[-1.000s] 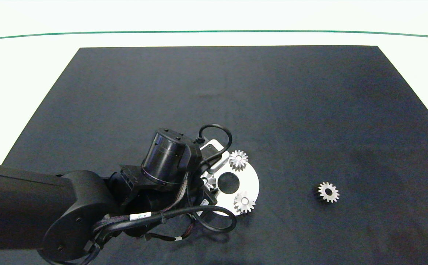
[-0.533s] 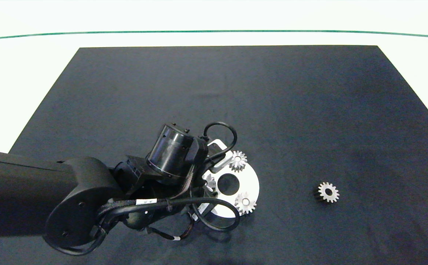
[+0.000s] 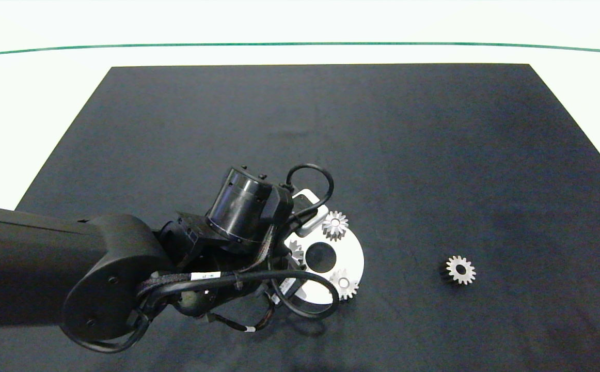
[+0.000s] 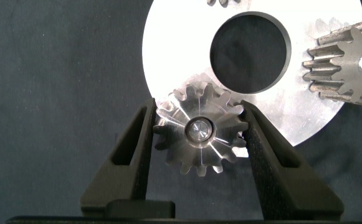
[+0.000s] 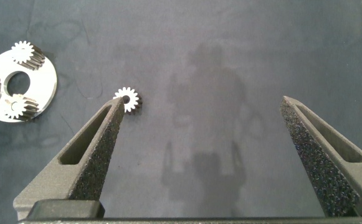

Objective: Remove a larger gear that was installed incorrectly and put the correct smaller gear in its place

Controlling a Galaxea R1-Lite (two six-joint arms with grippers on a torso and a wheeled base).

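Observation:
The round silver plate point(image 3: 350, 258) lies mid-table with two gears standing on its pins. My left gripper point(image 4: 198, 109) is at the plate's left edge, shut on the smaller gear point(image 4: 199, 134). That gear sits over a shiny pin, with one finger pressing its teeth on each side. In the head view, only a sliver of that gear point(image 3: 295, 250) shows beneath the left wrist. The larger gear point(image 3: 459, 269), with a round centre hole and a dark thick side, lies loose on the mat to the right. My right gripper point(image 5: 204, 102) hangs open, high above the larger gear point(image 5: 128, 99).
A black mat point(image 3: 434, 155) covers the table, with white table surface around it. The plate has a big round hole point(image 3: 320, 257) at its centre. The left arm and its looping cables point(image 3: 310, 305) cover the plate's near left part.
The left wrist has swung slightly farther and to the right over the plate. The gear between its fingers stays at the same pin, and the loose gear has not moved.

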